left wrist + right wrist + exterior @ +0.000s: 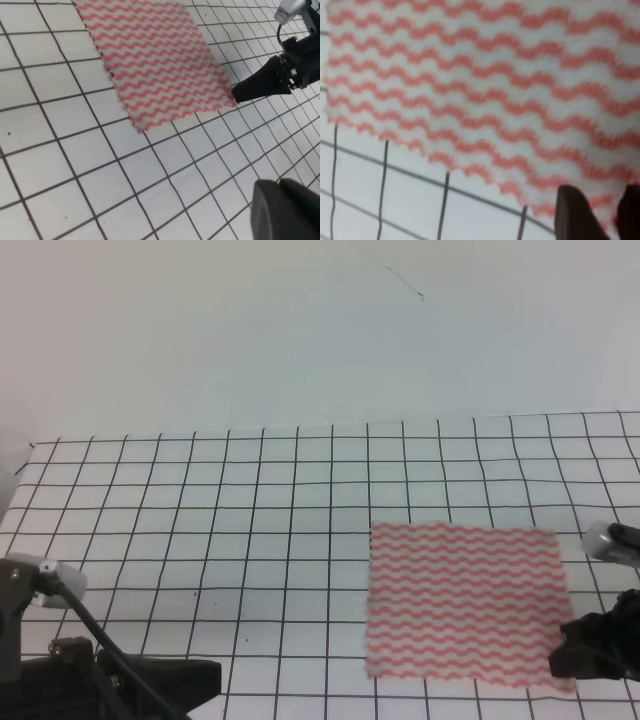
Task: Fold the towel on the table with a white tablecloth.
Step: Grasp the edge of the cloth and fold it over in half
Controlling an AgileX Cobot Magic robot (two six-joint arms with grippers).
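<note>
The towel [464, 604] lies flat and unfolded on the white tablecloth [250, 530], right of centre on the surface [180, 470] in the high view. Its pink-red wavy stripes run across it; its edges sit roughly along the black grid lines, with the near edge slightly ragged. No fold or raised corner is visible.

My right gripper [585, 652] is at the towel's near right corner. In the left wrist view its dark tip [245, 92] touches the corner of the cloth at surface level. In the right wrist view two dark fingertips [576, 215] stand apart with striped cloth showing in the gap between them, so I record my right jaws as apart, straddling the corner edge. Whether they are pressing on the cloth I cannot tell.

My left gripper [170, 680] sits low at the near left of the surface, well apart from the towel. Only a dark blurred part of it [287, 210] shows in its own wrist view, above bare grid. I cannot tell whether my left jaws are apart or together.

A pale wall [320, 330] rises behind the far edge of the surface.
</note>
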